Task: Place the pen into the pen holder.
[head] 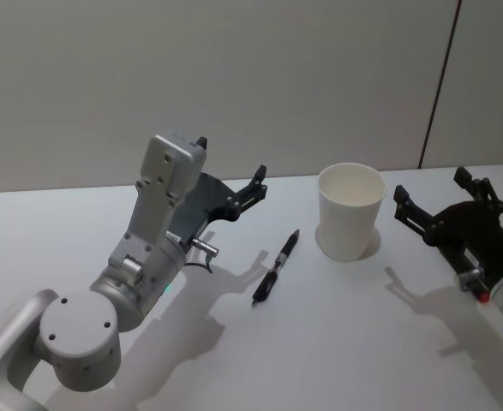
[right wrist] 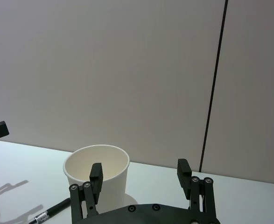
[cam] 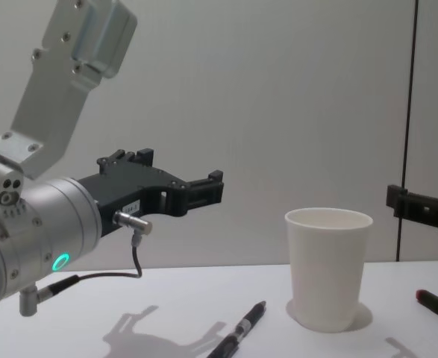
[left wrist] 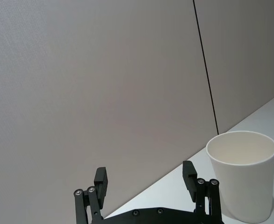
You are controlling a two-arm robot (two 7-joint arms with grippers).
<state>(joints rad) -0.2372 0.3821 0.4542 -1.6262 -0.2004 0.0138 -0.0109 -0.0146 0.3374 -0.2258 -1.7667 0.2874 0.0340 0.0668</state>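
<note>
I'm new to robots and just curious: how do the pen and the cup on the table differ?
The pen is mostly black and slim; the cup is white and wide. The pen lies flat, while the cup stands upright, mouth open. Both rest on the white table, apart from each other, between the open left gripper and the open right gripper, held by neither.

the pen holder (head: 350,210) looks like matt white paper with a smooth rolled rim. the pen (head: 276,267) is black plastic with a slight sheen. the left pincer (head: 230,157) and right pincer (head: 432,185) are matt black. the surface (head: 320,360) is smooth, matt white.
</note>
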